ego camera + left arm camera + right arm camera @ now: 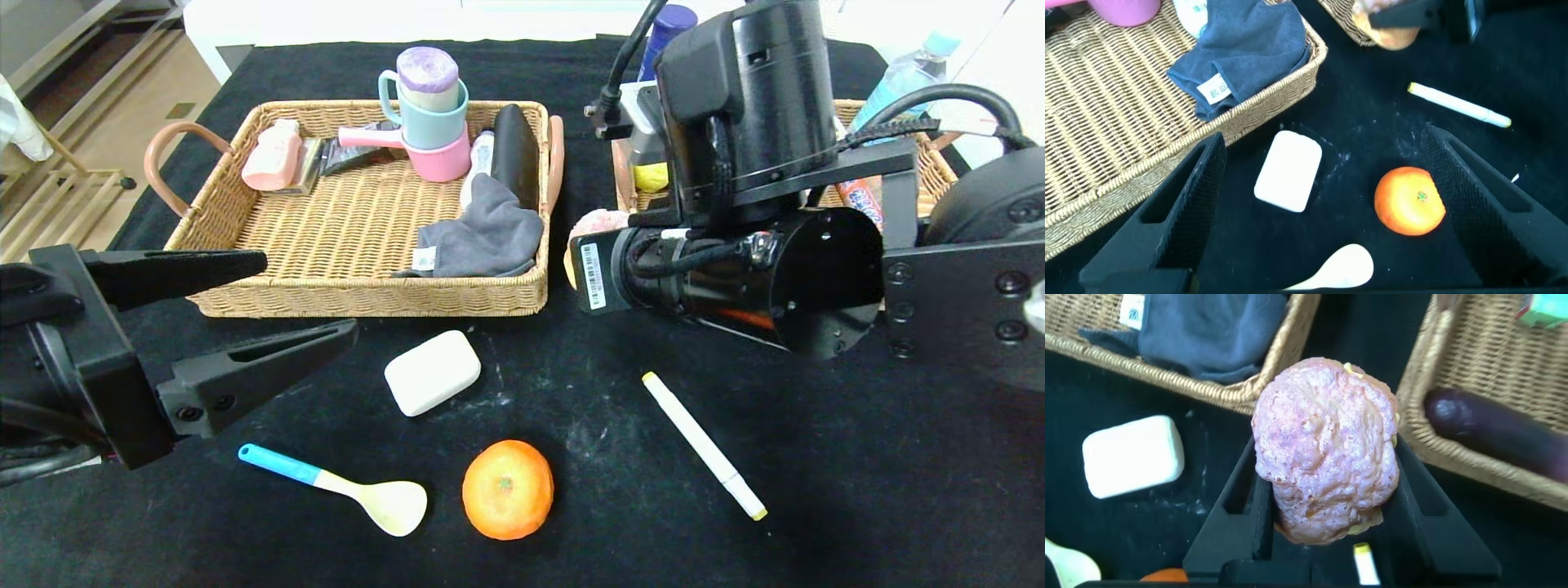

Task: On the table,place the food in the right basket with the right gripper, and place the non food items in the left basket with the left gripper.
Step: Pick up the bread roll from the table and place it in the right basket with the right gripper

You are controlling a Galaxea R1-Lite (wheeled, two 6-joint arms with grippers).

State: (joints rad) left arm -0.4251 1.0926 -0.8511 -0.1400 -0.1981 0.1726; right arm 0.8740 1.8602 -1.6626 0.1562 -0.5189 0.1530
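My right gripper (1327, 457) is shut on a pink bumpy bread-like food (1327, 445) and holds it above the gap between the two baskets, close to the right basket's (1470, 392) near-left rim. In the head view the arm hides most of it; only a bit of the food (600, 219) shows. My left gripper (306, 298) is open and empty, hovering in front of the left basket (359, 302). Below it lie a white block (1288, 171) and an orange (1410, 201). A blue-handled spoon (343, 486) and a white marker (704, 445) lie on the black table.
The left basket holds stacked cups (433, 114), a grey cloth (482, 237), a black case (516, 151) and a pink item (273, 155). The right basket (939, 167) holds a dark purple item (1503, 429) and packets. Bottles stand in it (906, 77).
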